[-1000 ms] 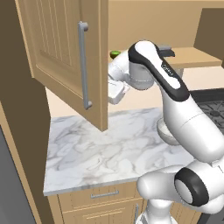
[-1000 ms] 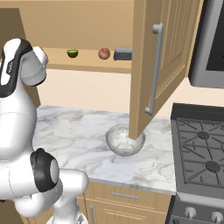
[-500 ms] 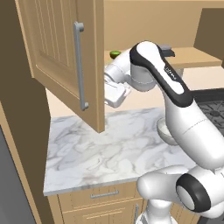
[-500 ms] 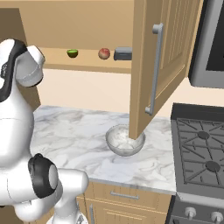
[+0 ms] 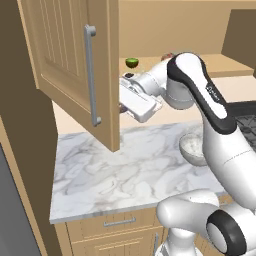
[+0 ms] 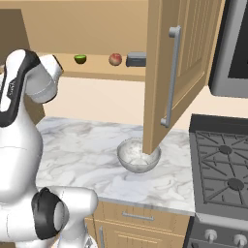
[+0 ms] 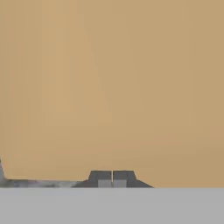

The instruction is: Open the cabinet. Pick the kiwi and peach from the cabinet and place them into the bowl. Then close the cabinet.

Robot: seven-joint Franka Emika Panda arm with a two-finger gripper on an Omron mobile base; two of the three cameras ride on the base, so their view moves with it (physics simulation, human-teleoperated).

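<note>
Hand view: fingers [image 7: 112,179] are two small dark tips pressed side by side with no gap, holding nothing; smooth light-wood surface fills the space ahead of them, very close.
Gripper position: in the left base view the gripper [image 5: 122,106] sits just behind the edge of the open left door, its tip hidden by the door edge; contact with the wood cannot be told.
Cabinet: light wood, raised-panel doors, long vertical silver bar handles; left door [image 5: 75,65] and right door [image 6: 181,68] both swung open over the counter.
Shelf: tan, flat, runs along the open cabinet interior [image 6: 104,68].
Kiwi: small green half-round [image 6: 80,59] on the shelf, leftmost of the row.
Peach: small, round, reddish-orange [image 6: 115,59], on the shelf between kiwi and a flat dark grey block [image 6: 136,59].
Fruit vs fingers: both fruits lie well apart from the fingers, further back in the cabinet.
Bowl: wide, shallow, grey speckled [image 6: 138,156], on the counter below the lower corner of the right door.
Counter: white marble with grey veining [image 5: 125,175], drawers with short horizontal handles beneath.
Stove: dark grates [image 6: 225,167], right of the counter.
</note>
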